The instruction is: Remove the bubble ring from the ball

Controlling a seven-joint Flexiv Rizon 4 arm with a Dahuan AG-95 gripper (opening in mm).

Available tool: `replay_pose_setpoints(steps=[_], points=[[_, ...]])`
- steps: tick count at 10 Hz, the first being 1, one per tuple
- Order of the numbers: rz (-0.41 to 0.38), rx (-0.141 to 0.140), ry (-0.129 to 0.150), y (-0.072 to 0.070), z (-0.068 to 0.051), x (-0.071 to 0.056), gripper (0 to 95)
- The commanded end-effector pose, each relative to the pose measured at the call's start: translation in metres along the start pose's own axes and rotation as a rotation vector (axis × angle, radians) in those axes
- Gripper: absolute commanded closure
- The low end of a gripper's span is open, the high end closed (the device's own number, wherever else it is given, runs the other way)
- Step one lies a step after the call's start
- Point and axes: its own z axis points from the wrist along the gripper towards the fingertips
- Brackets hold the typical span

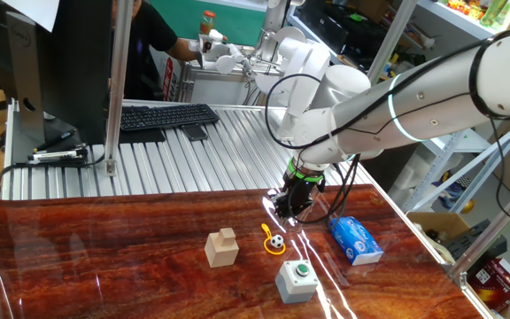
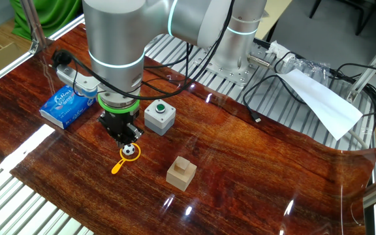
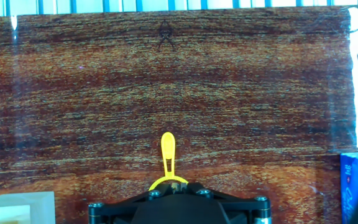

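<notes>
The bubble ring is a thin orange-yellow loop lying flat on the wooden tabletop around the small black-and-white ball. Both also show in the other fixed view, the ring with its handle pointing away from the arm and the ball inside the loop. My gripper hovers just above and behind the ball, also seen in the other fixed view. Its fingers are together and hold nothing. In the hand view the ring's handle and arc show just beyond the gripper, and the ball is hidden.
A wooden block sits left of the ball. A grey box with a green button is in front of it. A blue box lies to the right. A keyboard rests on the metal slats behind.
</notes>
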Motion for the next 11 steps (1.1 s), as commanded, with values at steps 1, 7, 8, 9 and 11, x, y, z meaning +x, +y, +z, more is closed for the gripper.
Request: replay_pose_setpoints(steps=[1,7,8,9,11], points=[[0.001,-0.001,-0.005,-0.0001,0.0001,-0.0001,95.0],[0.016,-0.012,0.017,-0.0001,0.0001,-0.0001,95.0],[0.016,-0.012,0.017,-0.0001,0.0001,-0.0001,95.0],[0.017,-0.012,0.024,-0.0001,0.0001,-0.0001,95.0],[0.021,-0.011,0.033,-0.0001,0.0001,-0.0001,95.0]])
